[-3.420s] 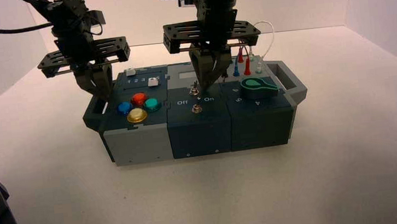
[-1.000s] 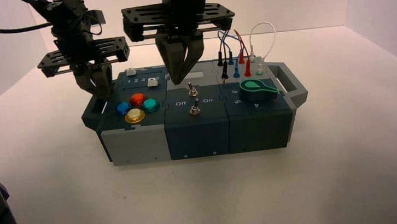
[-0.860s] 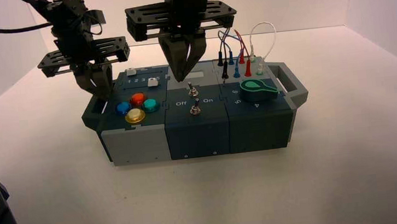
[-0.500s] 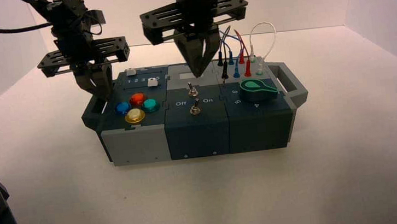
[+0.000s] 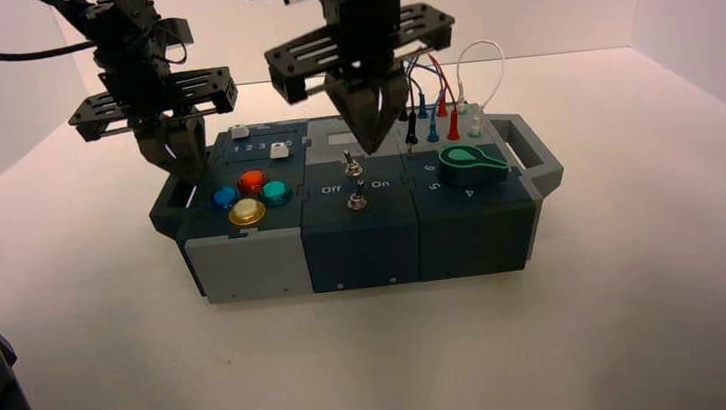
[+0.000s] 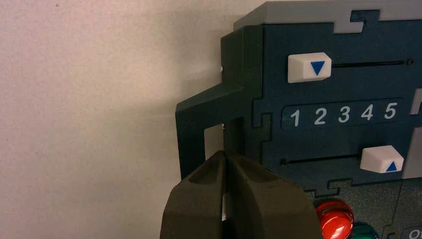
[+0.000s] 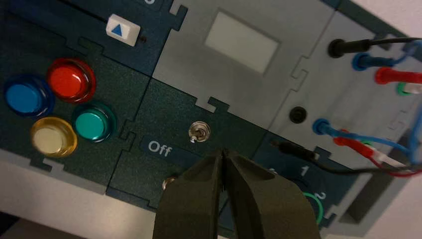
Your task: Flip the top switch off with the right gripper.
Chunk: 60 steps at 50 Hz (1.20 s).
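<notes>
Pale tabletop (image 5: 285, 373): I judge alignment underway, closed black right gripper (image 5: 371, 151) near the silver metal top switch (image 5: 354, 169), Off-ward nudge next, black left gripper (image 5: 198, 179) idle by the left handle (image 5: 168, 220).

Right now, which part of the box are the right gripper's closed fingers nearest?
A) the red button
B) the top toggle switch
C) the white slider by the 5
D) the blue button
B: the right gripper's tips hover just beside the top toggle switch.

Black arms, slotted crossbars, dark cables.
</notes>
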### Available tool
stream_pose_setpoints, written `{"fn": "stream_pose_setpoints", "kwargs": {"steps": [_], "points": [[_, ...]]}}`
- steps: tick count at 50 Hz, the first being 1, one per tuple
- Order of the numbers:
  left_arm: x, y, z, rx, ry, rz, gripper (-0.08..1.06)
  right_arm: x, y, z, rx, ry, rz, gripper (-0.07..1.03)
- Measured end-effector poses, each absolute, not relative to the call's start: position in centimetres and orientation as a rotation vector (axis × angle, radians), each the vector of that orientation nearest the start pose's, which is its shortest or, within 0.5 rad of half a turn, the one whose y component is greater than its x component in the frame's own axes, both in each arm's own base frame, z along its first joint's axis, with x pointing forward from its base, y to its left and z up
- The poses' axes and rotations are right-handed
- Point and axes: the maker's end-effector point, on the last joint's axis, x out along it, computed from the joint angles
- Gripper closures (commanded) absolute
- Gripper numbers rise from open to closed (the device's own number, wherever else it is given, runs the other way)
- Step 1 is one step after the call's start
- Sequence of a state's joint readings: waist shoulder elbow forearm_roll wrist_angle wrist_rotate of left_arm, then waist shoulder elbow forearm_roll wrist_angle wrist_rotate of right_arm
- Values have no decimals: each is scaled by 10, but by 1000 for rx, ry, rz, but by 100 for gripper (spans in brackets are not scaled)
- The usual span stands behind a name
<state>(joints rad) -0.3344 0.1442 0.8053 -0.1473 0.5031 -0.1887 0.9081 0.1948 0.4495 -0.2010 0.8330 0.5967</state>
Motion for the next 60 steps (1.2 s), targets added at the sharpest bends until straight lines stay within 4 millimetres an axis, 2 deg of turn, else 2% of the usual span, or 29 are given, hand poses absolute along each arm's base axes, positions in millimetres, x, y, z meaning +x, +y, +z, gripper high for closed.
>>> {"fn": "stream_pose_setpoints", "kwargs": {"steps": [12,27,60], "points": [[277,-110,-4,-67,1476,-99,101,252,285,50,-352,1372,305,99],[277,-109,-3,-65,1474,-100,101,252,295,53,-300,1377,323,98],[276,-109,-3,-64,1472,-101,101,252,296,46,-286,1391,324,99]]}}
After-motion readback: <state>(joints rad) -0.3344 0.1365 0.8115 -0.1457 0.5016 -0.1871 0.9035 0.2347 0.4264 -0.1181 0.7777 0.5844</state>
